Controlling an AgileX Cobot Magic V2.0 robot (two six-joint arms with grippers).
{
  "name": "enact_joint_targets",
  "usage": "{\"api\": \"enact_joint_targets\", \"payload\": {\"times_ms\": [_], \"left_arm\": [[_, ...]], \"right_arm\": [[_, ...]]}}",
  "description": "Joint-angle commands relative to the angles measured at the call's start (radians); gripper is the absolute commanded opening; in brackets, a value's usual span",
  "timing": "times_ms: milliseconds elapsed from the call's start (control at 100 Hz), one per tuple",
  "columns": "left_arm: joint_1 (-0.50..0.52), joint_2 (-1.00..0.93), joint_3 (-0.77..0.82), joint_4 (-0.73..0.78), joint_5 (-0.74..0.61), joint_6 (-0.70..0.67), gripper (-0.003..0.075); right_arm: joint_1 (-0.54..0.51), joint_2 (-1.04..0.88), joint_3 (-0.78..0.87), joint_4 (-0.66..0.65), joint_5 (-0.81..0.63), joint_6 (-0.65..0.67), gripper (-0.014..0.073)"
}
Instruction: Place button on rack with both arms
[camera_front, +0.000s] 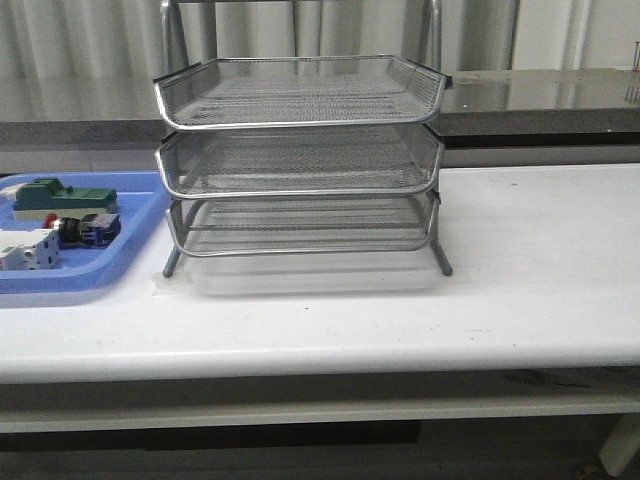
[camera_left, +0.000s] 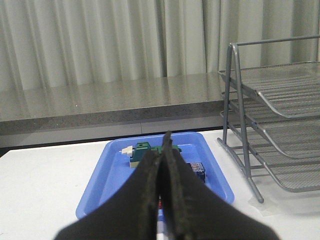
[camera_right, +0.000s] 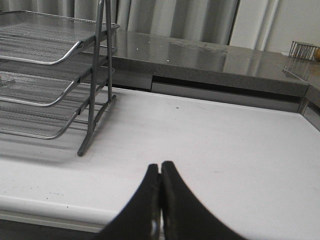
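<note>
The white bench (camera_front: 520, 270) spans the front view, and the rack (camera_front: 300, 160) stands on it as the reference for everything else. The rack is a three-tier stack of silver wire-mesh trays on a chrome frame, its thin legs resting on the bench, and all three tiers hold nothing.

Just to the left of the rack lies a flat blue tray (camera_front: 130, 262), close to the rack's left legs but not touching them. Inside it, on the side farther from the rack's front, sits a green block (camera_front: 55, 195); a white breaker (camera_front: 25, 250) lies at the near left.

The button (camera_front: 85, 230) lies on its side in the blue tray, between the green block and the breaker, well apart from the rack's tiers.

The left end effector (camera_left: 162, 165) is clenched with nothing between its fingers, facing the blue tray. The right end effector (camera_right: 160, 180) is likewise clenched and bare, over the bench on the rack's right side.
</note>
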Motion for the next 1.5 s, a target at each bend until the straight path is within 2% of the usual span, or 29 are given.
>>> {"api": "enact_joint_targets", "payload": {"times_ms": [0,490,990,1250,1490], "left_arm": [[0.000,-0.033,0.034,0.001,-0.082,-0.007,-0.0020],[0.000,-0.033,0.034,0.001,-0.082,-0.007,-0.0020],[0.000,-0.033,0.034,0.001,-0.082,-0.007,-0.0020],[0.000,-0.033,0.034,0.001,-0.082,-0.007,-0.0020],[0.000,-0.033,0.034,0.001,-0.082,-0.007,-0.0020]], "right_arm": [[-0.003,-0.020,0.003,0.003,-0.085,-0.002,-0.0065],[-0.003,-0.020,0.003,0.003,-0.085,-0.002,-0.0065],[-0.003,-0.020,-0.002,0.003,-0.147,-0.002,-0.0065],[-0.003,-0.007,-0.116,0.003,-0.030,-0.001,-0.0065],[-0.003,0.144,-0.311,0.018,0.139,0.000,-0.0065]]}}
